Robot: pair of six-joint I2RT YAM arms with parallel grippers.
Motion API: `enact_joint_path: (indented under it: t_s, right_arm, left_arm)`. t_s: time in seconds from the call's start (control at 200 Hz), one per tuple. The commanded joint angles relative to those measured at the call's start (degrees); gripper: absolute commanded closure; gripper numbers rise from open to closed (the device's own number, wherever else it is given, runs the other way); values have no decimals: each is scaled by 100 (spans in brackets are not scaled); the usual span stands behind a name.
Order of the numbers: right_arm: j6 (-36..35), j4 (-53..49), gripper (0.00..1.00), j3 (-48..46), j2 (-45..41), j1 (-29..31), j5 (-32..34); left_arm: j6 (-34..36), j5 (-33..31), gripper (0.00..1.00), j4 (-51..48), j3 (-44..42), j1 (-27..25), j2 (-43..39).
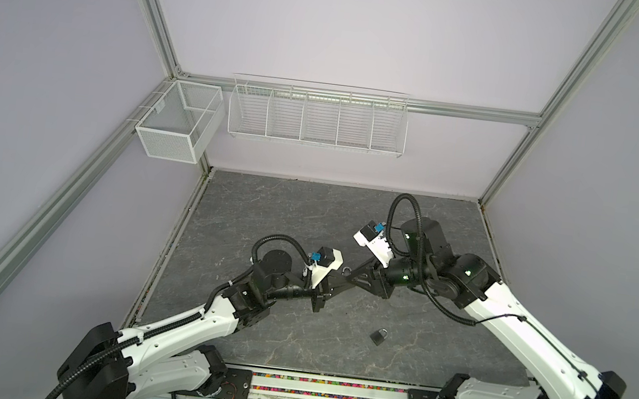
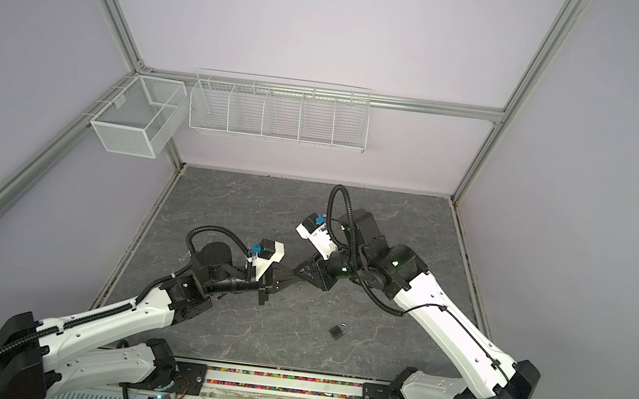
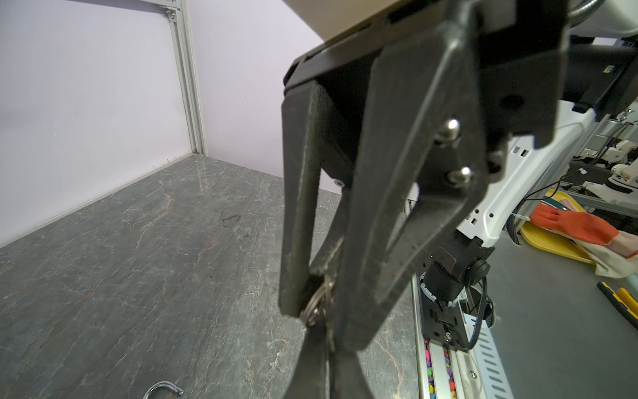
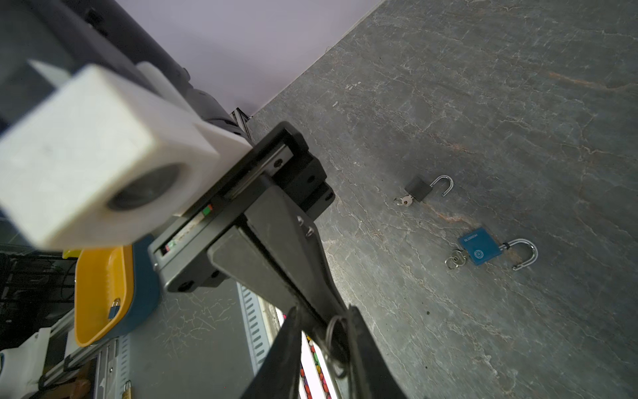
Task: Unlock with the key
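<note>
Your left gripper (image 3: pixel 316 311) and right gripper (image 4: pixel 324 317) meet tip to tip above the middle of the dark grey marbled tabletop (image 1: pixel 266 210). In both top views the left one comes in from 8 o'clock and the right one from 3 o'clock.

The left jaws are fully closed, pinching a silver key ring (image 3: pixel 316 304) right at the fingertips. The key on that ring is hidden behind the fingers.

The right jaws are only narrowly apart, with the ring (image 4: pixel 333 340) between the two fingers. You can't tell from these views whether they actually clamp it.

A small black padlock (image 1: pixel 377 336) lies flat on the tabletop at about 5 o'clock from the meeting point, well apart from both grippers. It also shows in a top view (image 2: pixel 337 331). The right wrist view shows it (image 4: pixel 418 188) with its shackle swung open and an inserted key (image 4: pixel 406 200) in its base.

A blue square padlock (image 4: pixel 480 247) lies near the black one without touching it. Its shackle is also open and it has its own key (image 4: pixel 457 258) in the base. You can't pick out the blue one in either top view.
</note>
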Motion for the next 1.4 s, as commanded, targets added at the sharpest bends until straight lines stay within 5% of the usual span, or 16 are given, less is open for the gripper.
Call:
enact_joint_path:
  t_s: [0.0, 0.115, 0.305, 0.41, 0.56, 0.68, 0.89, 1.394]
  right_arm:
    - [-274, -191, 81, -49, 33, -59, -2]
    - [-284, -182, 93, -72, -11, -95, 12]
    - [-52, 98, 93, -140, -150, -198, -2]
    - [679, 792, 93, -462, -367, -415, -37]
    - [2548, 2589, 93, -1385, -743, -591, 263]
    - [3781, 4125, 93, -2093, -1013, -496, 631]
    - [4641, 5287, 93, -2681, -1224, -78, 1605]
    - [4990, 6098, 93, -2890, -1189, 324, 2032]
  left_arm:
    - [-7, 147, 100, 47, 220, 26, 15]
    - [-6, 162, 100, -13, 290, 43, 66]
    - [-89, -2, 100, -151, 347, 52, 41]
    - [-450, -430, 64, -220, 198, 83, -262]
    - [-1931, -1645, 42, 773, -517, 86, -866]
    - [-3526, -2861, 41, 1067, -677, 79, -901]
    - [-5278, -3337, 41, 1960, -569, 8, -495]
    - [-6203, -3608, 66, 2922, -195, -414, 214]
